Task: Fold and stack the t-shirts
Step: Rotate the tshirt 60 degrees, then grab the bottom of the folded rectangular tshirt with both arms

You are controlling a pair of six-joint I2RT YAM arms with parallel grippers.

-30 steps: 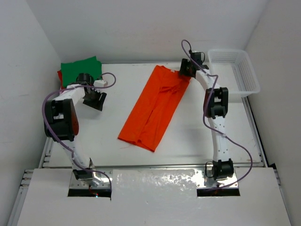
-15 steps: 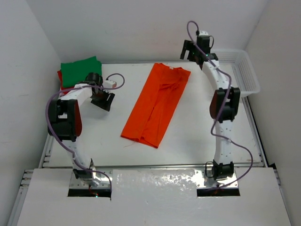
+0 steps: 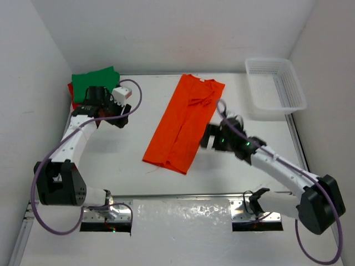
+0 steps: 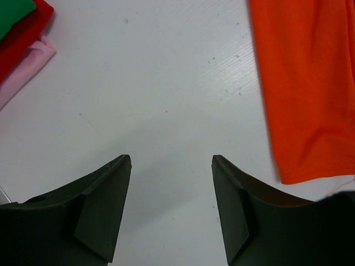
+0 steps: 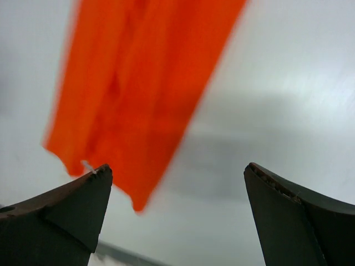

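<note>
The bright orange cloth t-shirt [image 3: 184, 123] lies flat on the white table [image 3: 127, 166] as a long narrow strip. It seems to be folded lengthwise already, so the step in hand looks like the crosswise fold, with the carry to the pile to follow. The right gripper [image 3: 205, 139] hovers just off the strip's long edge, which runs ahead of it and to its left. Its jaws are spread wide with nothing between them. The left gripper [image 4: 172, 205] stands half spread and also empty over bare table, with the strip's hem end ahead and to its right, near but not touching. Far to its left sits the pile: the green cloth t-shirt [image 3: 94, 80] on top, then the bright red cloth t-shirt [image 4: 22, 39], then the light pink cloth t-shirt [image 4: 25, 66]. The next move probably calls for each gripper to come down on one corner of the hem end, pinch every layer together, and lift it over towards the collar without letting the tucked sleeves spill. The right wrist view is badly blurred, so the hem corners and layers cannot be made out there. The left wrist view cuts the strip off at its frame edge. From above, the pink shirt is hidden and the red is a sliver. The white plastic mesh basket [image 3: 275, 83] sits well beyond the right gripper.
</note>
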